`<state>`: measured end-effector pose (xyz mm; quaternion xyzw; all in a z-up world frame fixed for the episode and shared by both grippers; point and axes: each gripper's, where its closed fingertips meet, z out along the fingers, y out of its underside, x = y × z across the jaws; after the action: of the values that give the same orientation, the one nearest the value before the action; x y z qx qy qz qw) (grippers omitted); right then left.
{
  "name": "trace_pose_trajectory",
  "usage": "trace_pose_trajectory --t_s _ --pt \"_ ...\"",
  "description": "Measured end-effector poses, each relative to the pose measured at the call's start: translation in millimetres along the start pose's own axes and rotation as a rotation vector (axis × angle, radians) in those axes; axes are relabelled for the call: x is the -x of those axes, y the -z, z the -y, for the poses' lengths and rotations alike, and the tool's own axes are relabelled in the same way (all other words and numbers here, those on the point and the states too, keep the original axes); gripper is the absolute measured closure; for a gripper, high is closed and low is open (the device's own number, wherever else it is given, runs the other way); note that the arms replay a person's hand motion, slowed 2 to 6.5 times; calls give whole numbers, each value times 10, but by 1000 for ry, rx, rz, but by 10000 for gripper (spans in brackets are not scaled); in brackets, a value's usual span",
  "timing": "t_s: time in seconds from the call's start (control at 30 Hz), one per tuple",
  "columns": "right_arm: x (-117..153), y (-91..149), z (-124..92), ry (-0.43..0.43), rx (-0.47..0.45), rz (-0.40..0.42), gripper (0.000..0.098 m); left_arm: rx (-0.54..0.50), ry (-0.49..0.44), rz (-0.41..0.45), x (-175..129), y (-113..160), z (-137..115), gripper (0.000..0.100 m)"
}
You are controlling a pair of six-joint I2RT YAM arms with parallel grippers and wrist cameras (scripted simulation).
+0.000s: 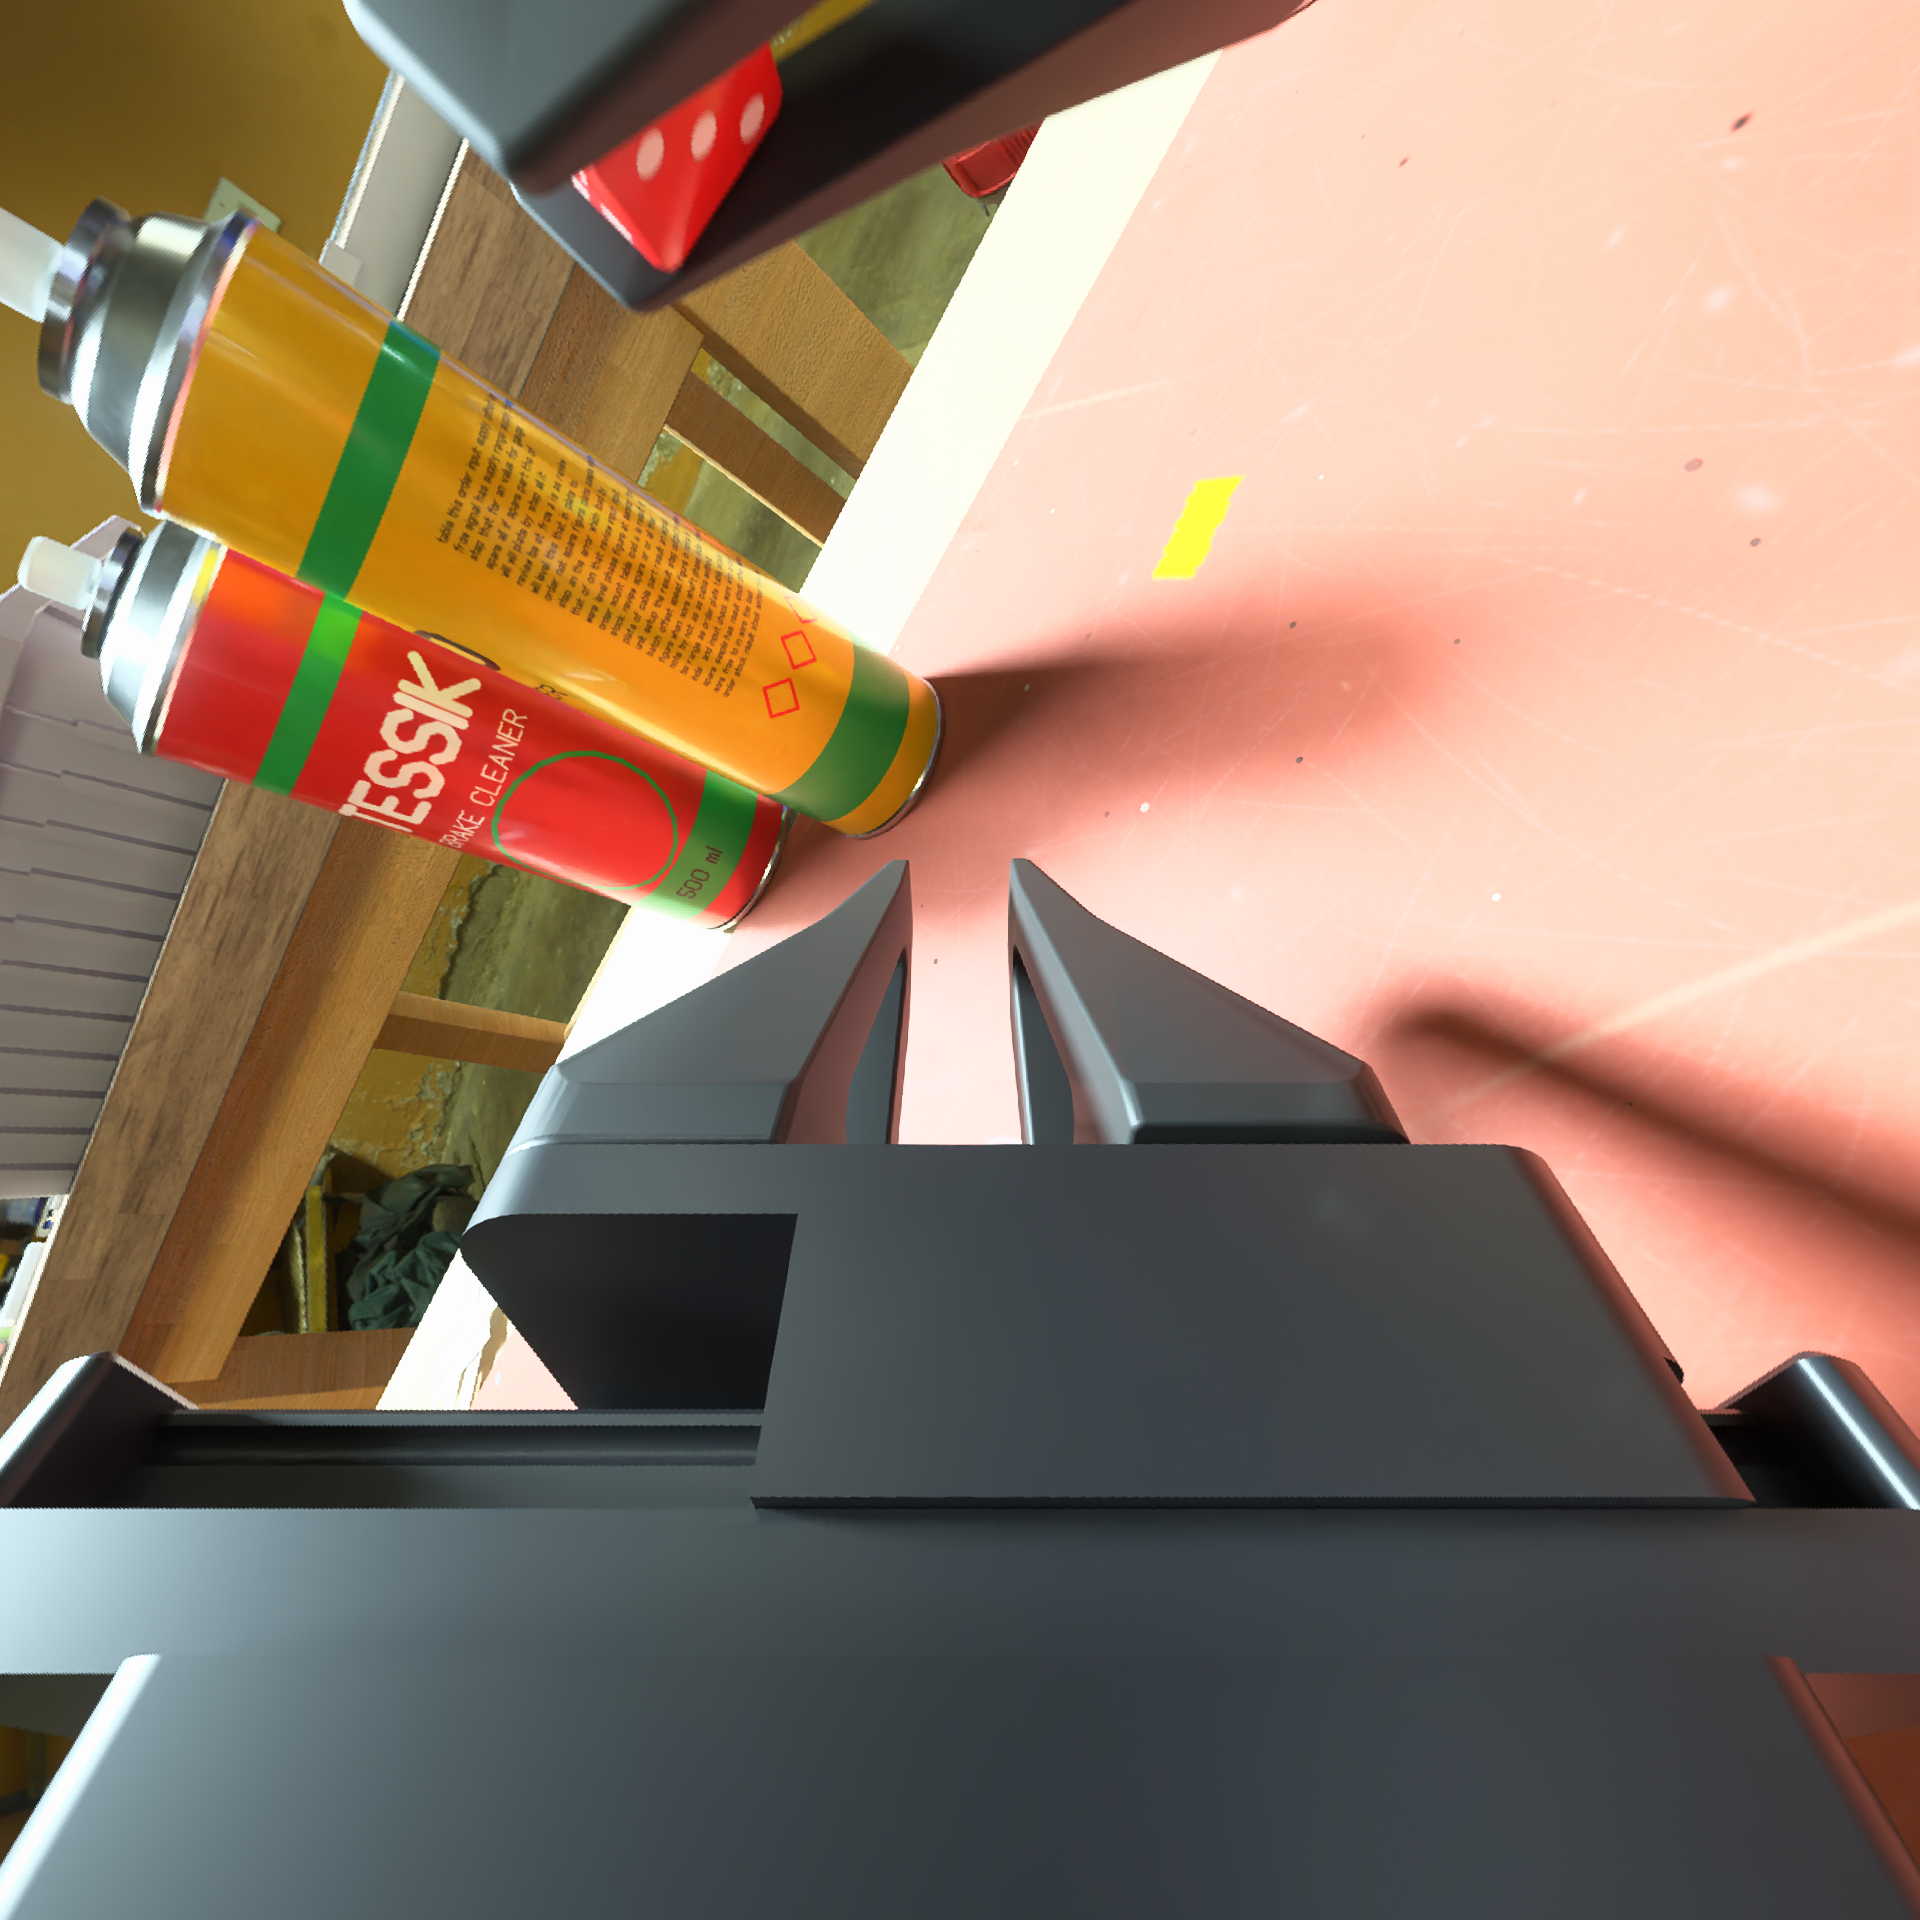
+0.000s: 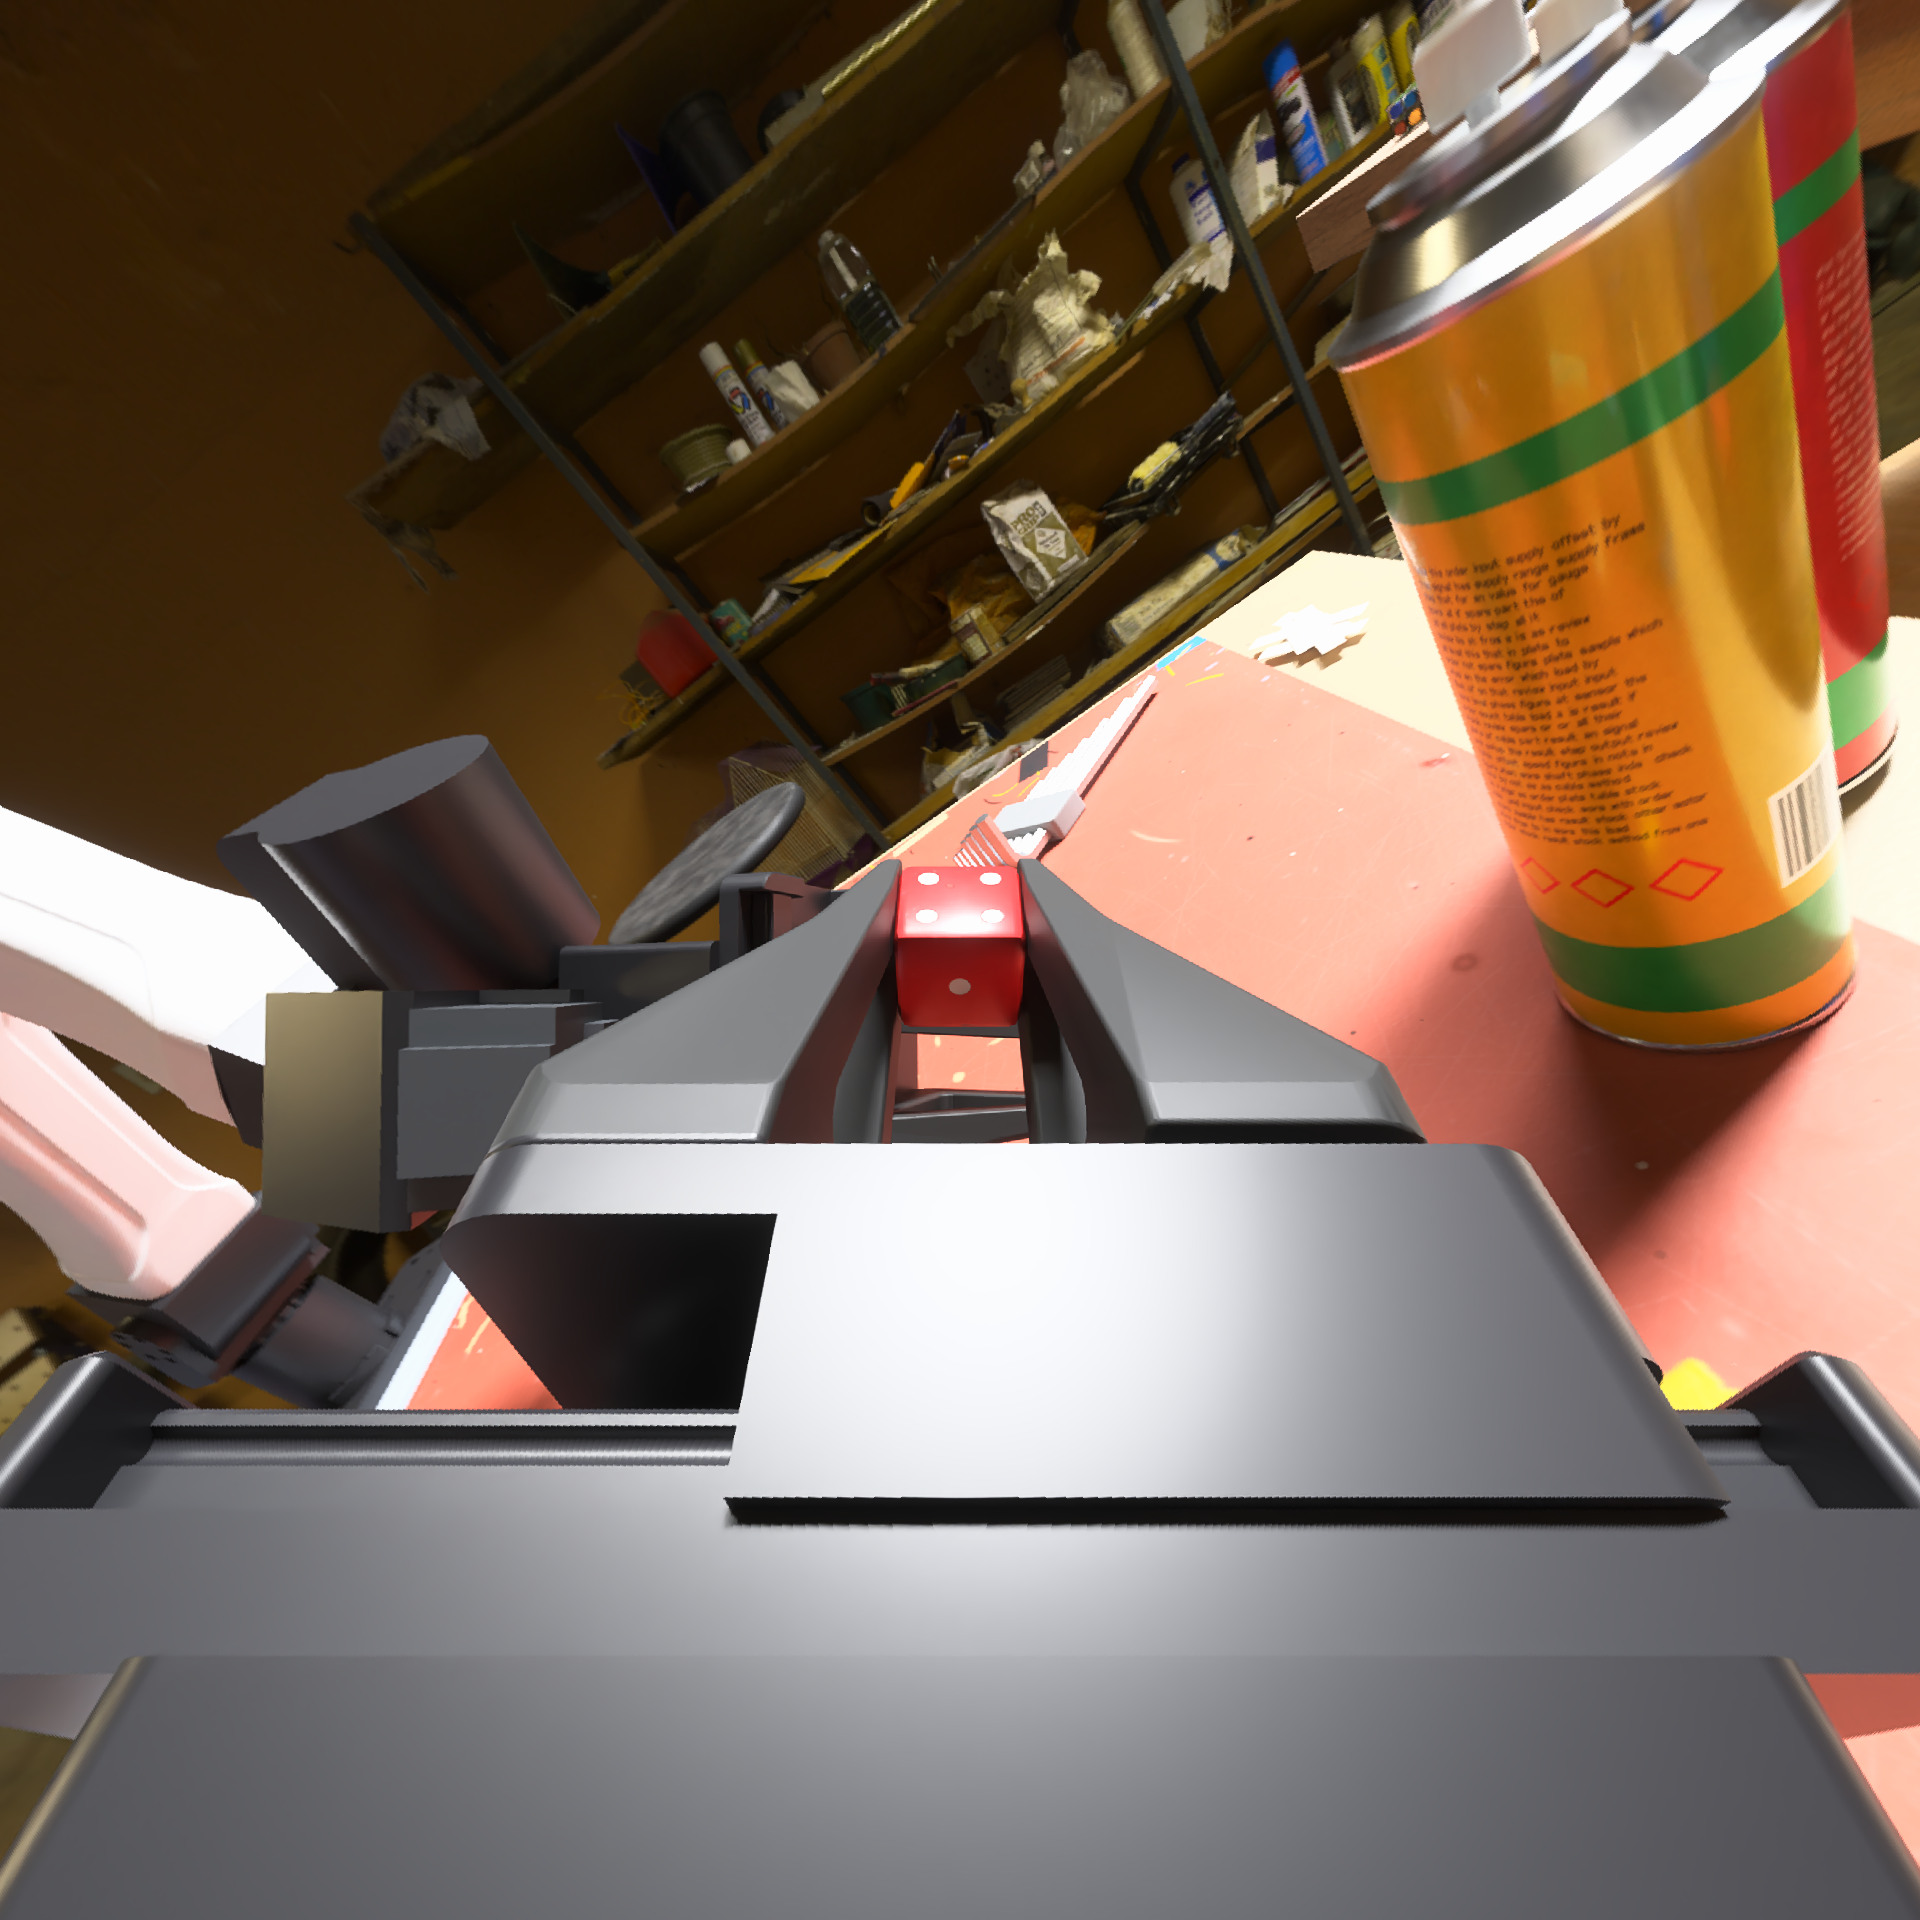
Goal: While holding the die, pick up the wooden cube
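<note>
The right gripper has its jaws clamped on the red die, which sits pinched between the two dark fingertips with a four-pip face up and a one-pip face toward the camera. In the left wrist view the same die shows at the top of the frame, wedged between the right gripper's fingers and held up off the bench.

The left gripper has its jaws set only a narrow gap apart with nothing between them; bare pink bench shows through the gap. Its tips point at the bench close to the base of the red spray can.

That red can stands just beside an orange spray can, the two touching or very nearly so, both upright near one edge of the bench. Both have green bands and silver tops with white nozzles. From the right wrist view the orange can is in front, with the red can behind it.

A small yellow patch lies on the bench, well apart from the cans. The wooden cube shows in neither view. Cluttered shelves fill the background behind the right gripper.
</note>
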<state>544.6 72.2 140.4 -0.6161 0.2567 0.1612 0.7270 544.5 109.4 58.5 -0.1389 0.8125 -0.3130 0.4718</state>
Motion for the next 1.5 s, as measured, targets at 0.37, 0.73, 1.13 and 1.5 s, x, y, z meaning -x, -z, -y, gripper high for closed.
trace_pose_trajectory --t_s 0.37,0.73,1.13,1.5 --pt "-17 53 -71 263 168 -118 798 -5 36 23 88 9 -37 847" --pt "0 82 -187 649 437 -299 798 -16 91 1 80 -4 -60 849" --pt "151 -3 -144 715 439 -318 799 -66 140 -96 -42 2 2 848" --pt "269 -33 -4 540 237 -199 799 -123 160 -197 -162 69 85 846"
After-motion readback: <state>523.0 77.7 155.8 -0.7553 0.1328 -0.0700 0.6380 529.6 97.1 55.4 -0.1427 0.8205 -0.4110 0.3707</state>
